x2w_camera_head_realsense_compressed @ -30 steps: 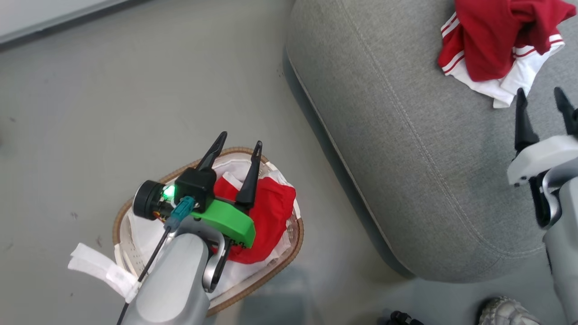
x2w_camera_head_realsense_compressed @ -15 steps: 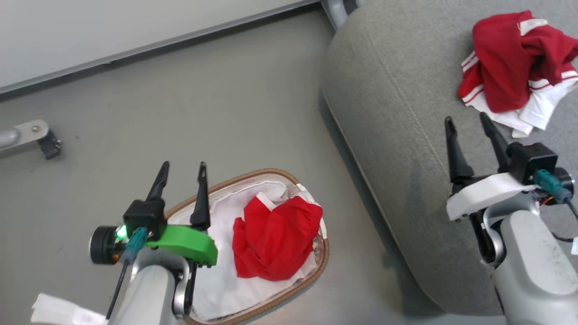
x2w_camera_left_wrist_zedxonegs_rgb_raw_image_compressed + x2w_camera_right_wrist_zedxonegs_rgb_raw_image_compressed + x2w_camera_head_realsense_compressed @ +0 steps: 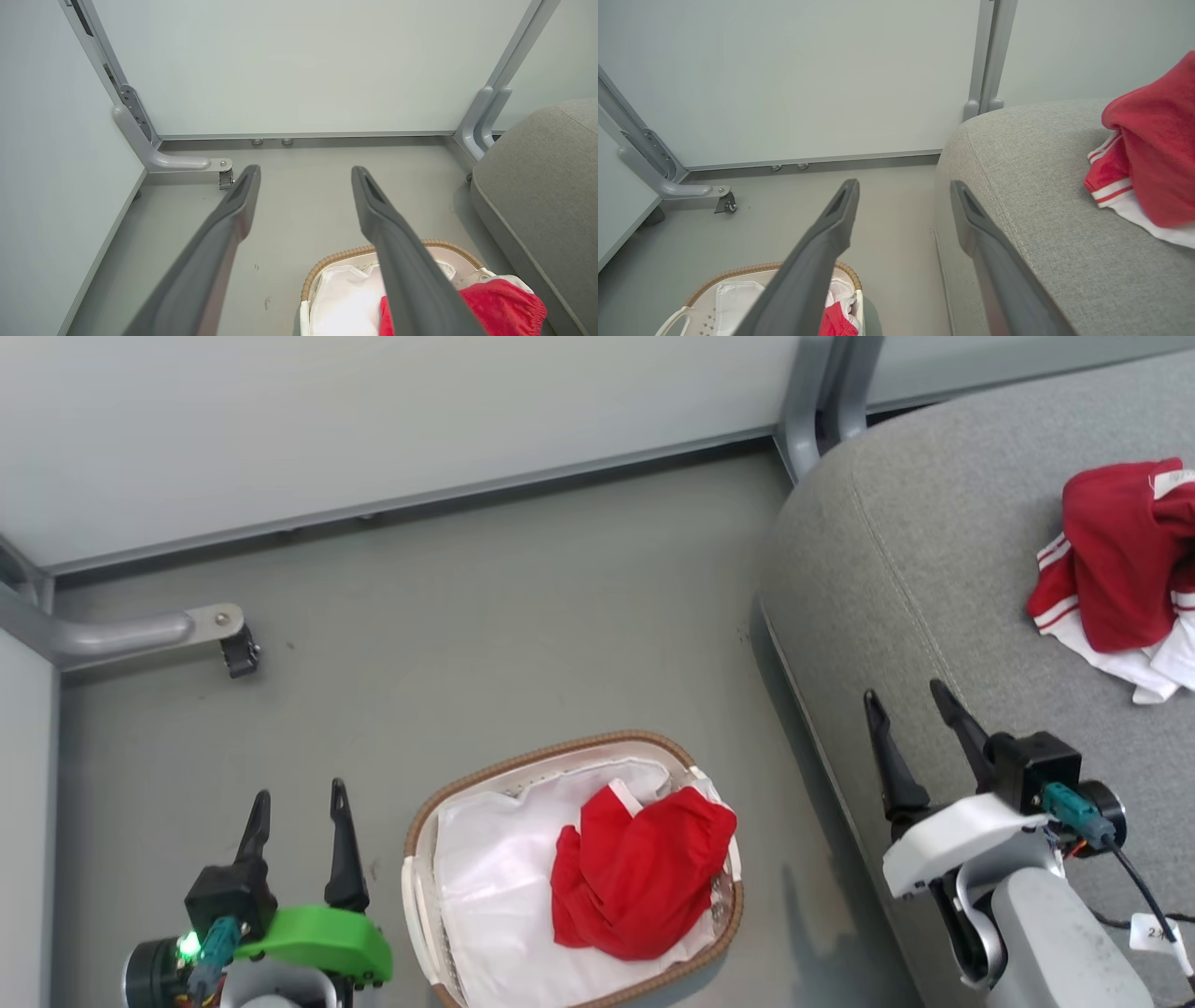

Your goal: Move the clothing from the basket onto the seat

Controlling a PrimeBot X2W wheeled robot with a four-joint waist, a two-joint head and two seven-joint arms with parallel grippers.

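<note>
The left gripper (image 3: pixel 304 169) stood with its two dark fingers spread wide, nothing between them, above the grey floor (image 3: pixel 299 214). At five o'clock sat the basket (image 3: pixel 336 258), red clothing (image 3: pixel 504 305) bunched on its white liner (image 3: pixel 345 298). The grey seat (image 3: pixel 537 186) rose at three o'clock.

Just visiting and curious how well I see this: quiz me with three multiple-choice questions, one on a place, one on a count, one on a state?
1. Where is the basket? A on the floor beside the seat; B on the seat; C on a table.
2. How many red clothing heaps? A one; B two; C three.
3. The jaws are: A shut on cloth; B open, empty; C shut, empty.
Answers: 1A, it stands on floor beside the seat; 2B, one in the basket, one on the seat; 3B, both pairs gape with nothing between.
</note>
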